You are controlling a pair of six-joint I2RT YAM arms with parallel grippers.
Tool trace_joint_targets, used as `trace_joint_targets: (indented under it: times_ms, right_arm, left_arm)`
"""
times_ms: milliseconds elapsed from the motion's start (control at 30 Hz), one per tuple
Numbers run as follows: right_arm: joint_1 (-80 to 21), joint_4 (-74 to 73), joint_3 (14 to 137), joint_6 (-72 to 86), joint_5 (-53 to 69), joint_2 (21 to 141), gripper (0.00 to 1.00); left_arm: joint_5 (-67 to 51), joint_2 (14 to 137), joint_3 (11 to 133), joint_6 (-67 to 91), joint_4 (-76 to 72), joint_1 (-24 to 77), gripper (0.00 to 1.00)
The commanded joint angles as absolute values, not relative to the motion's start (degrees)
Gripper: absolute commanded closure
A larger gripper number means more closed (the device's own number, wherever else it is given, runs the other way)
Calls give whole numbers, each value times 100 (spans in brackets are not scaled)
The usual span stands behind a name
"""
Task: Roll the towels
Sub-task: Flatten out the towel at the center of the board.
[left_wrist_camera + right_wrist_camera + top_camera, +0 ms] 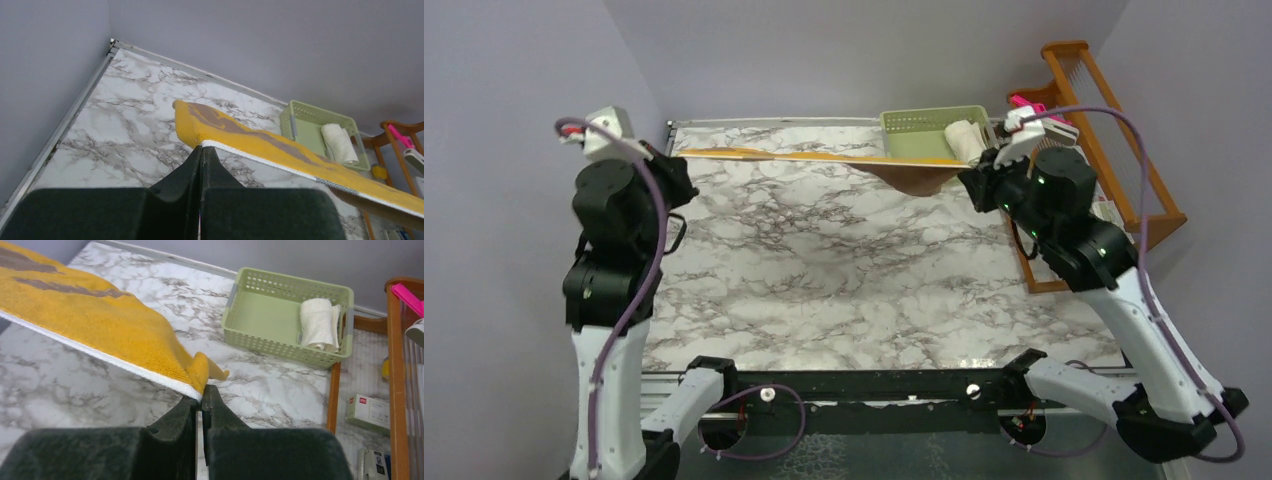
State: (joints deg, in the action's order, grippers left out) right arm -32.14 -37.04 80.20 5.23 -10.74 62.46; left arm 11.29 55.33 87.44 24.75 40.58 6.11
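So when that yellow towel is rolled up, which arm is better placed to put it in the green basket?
Probably the right: the right gripper, shut on the yellow towel, sits beside the green basket, where the rolled white towel lies. The left gripper grips the towel's far end.

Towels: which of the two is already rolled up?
The white towel, lying rolled in the green basket; the yellow towel is stretched out flat in the air, unrolled.
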Motion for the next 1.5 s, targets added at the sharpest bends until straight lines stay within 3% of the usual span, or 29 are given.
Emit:
trace_joint_targets:
  times_ms: [0,200,367,667,800,1033,1333,1467]
  right_arm:
    - [-3190,-3950,7460,672,-194,5243,99]
    - [-3190,-4137,7180,843,117,4798,99]
    - [-3188,-3776,6731,793,-46,5014,99]
    - [-3070,-2141,5834,1029,-371,7639,99]
    - [-2614,-1564,6210,1158,-40,9243,99]
    - [-2363,-1794,8057,629,-448,11381,99]
    - [-1900,-1888,8880,190,-619,12030,99]
    - [-1862,-1917,8717,84,-714,11727,99]
  left_arm:
    - [1703,4603,8782,2679,5317,589,100]
    - [1806,3981,8573,2645,5943,598,100]
    - [1167,4375,7626,2329,5463,598,100]
    - [998,6579,5837,1978,3177,581,100]
    - [1074,8245,6314,1776,2572,432,100]
    - [576,10417,7613,1422,1990,-103,100]
    - [-483,11751,9055,1106,2301,-421,100]
    - [-601,11456,8742,1151,2271,-437,100]
